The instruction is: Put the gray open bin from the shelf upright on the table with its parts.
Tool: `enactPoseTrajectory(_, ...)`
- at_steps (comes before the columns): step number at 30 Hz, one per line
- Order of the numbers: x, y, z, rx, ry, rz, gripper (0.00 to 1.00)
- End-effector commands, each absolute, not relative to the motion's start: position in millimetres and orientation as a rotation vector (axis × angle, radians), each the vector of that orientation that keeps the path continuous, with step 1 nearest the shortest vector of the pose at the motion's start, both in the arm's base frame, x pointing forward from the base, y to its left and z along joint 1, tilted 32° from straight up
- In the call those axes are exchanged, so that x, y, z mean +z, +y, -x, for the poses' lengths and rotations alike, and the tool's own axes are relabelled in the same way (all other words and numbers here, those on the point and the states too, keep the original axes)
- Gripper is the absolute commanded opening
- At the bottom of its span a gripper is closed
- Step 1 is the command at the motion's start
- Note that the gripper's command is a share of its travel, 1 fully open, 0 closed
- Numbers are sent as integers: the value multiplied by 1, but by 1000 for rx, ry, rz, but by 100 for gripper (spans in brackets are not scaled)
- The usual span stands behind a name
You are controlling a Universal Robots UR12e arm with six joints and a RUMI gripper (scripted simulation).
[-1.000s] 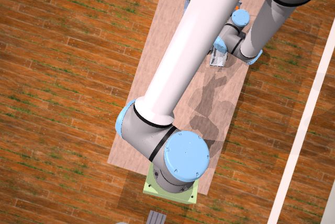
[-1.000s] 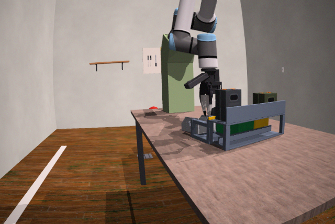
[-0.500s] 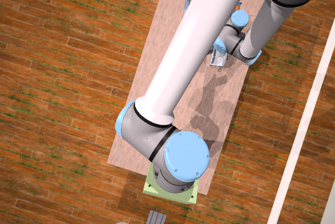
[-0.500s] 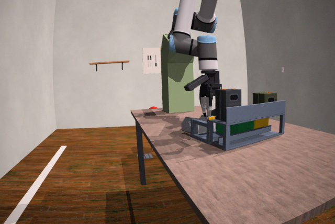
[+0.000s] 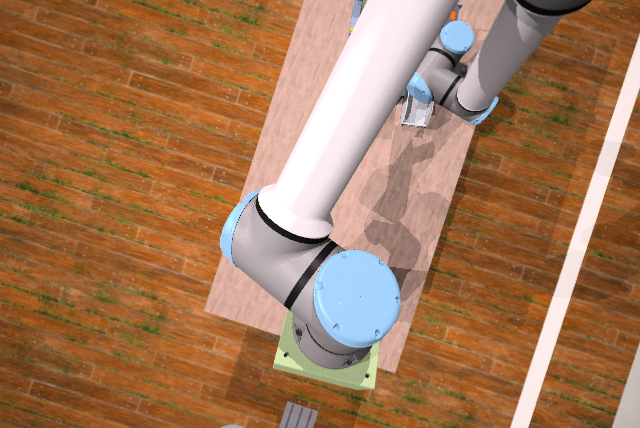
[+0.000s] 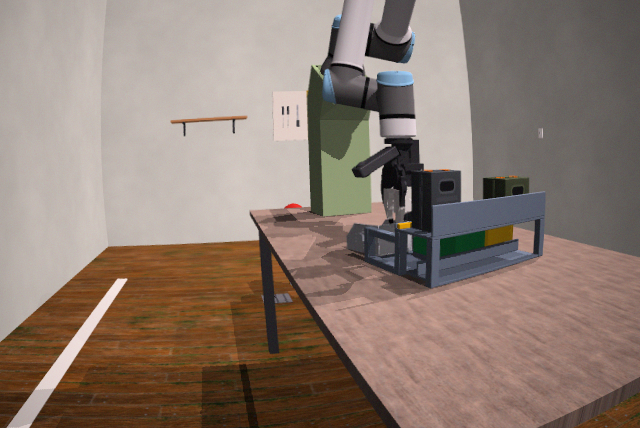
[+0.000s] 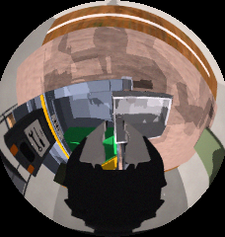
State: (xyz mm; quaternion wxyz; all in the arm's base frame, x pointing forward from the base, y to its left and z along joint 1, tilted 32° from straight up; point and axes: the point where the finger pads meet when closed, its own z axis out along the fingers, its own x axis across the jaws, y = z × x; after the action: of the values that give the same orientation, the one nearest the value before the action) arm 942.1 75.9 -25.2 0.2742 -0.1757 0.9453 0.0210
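Note:
The gray open bin stands upright at the end of the blue-gray shelf, nearest the arm's base. Its mouth faces up, with lighter shapes inside; individual parts cannot be told. My gripper points down with its fingers a little apart, nothing gripped. In the wrist view the gap lies in line with the bin's wall beside the green bins; whether the tips straddle that wall cannot be told. The fingers are hidden in the top view. The table lies below.
Green bins and a yellow bin sit in the shelf. A dark case rises close beside the gripper, with an olive case farther along. The green pedestal stands behind; a red object is near it.

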Motion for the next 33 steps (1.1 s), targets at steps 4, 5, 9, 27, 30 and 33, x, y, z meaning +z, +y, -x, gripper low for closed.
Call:
enactPoseTrajectory(4,-27,76,-944,56,2541,472,20)
enactPoseTrajectory(5,-27,76,-944,56,2541,472,20)
enactPoseTrajectory(9,-27,76,-944,56,2541,472,20)
enactPoseTrajectory(27,-29,77,-945,56,2541,472,0)
enactPoseTrajectory(30,-29,77,-945,56,2541,472,0)
enactPoseTrajectory(33,-29,77,-945,56,2541,472,0)
